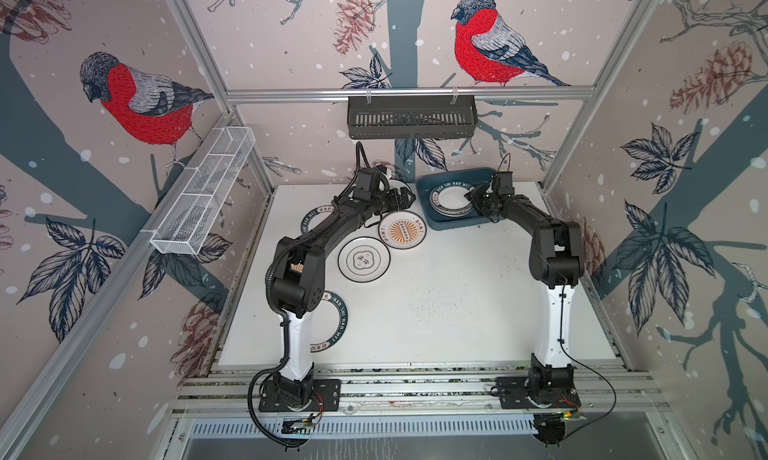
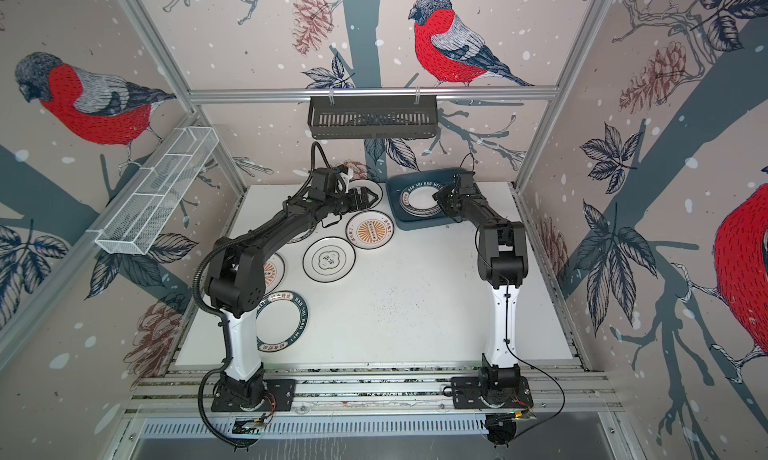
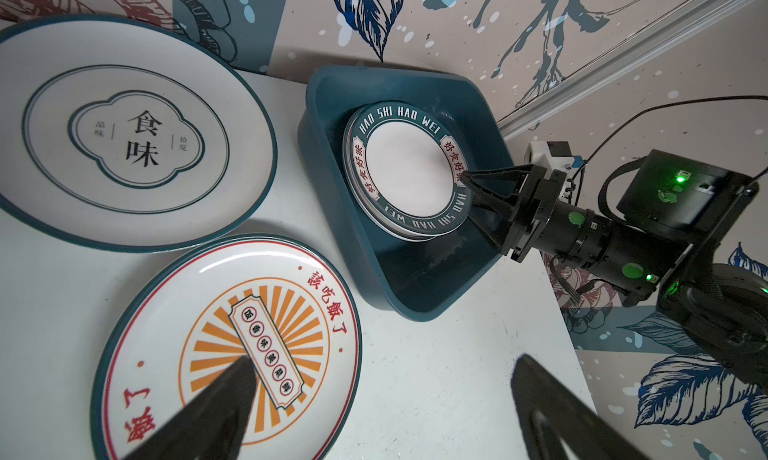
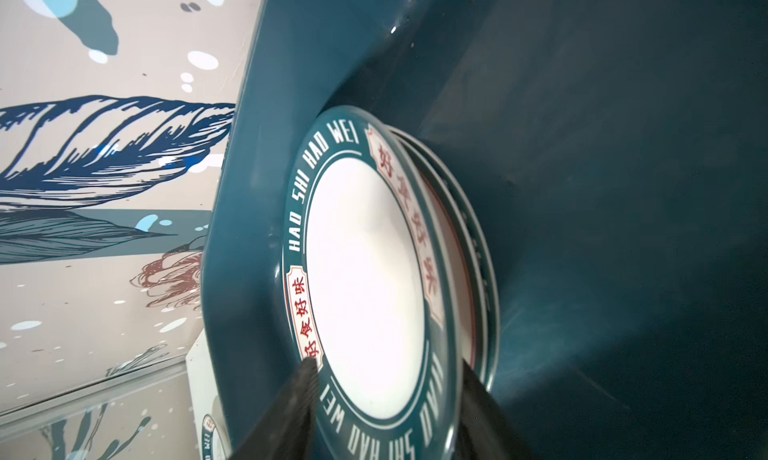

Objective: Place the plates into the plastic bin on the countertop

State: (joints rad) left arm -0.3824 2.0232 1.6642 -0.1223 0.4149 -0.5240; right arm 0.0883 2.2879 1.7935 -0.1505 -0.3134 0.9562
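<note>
The teal plastic bin (image 1: pixel 453 226) (image 3: pixel 415 279) sits at the back right of the countertop (image 1: pixel 436 304). It holds a stack of plates topped by a lettered-rim plate (image 1: pixel 451 199) (image 4: pixel 365 271). My right gripper (image 1: pixel 471 196) (image 3: pixel 471 198) is open, its jaws either side of that plate's rim. On the countertop lie a sunburst plate (image 1: pixel 402 230) (image 3: pixel 232 345), a cloud-emblem plate (image 1: pixel 364 258), a second emblem plate (image 3: pixel 124 133) and a lettered-rim plate (image 1: pixel 332 325). More plates are partly hidden under the left arm. My left gripper (image 1: pixel 401 200) (image 3: pixel 380 395) hangs wide open and empty above the sunburst plate's edge.
A black slotted basket (image 1: pixel 411 117) hangs on the back wall above the bin. A white wire mesh basket (image 1: pixel 203 196) is fixed to the left wall. Aluminium frame rails border the countertop at the front and sides.
</note>
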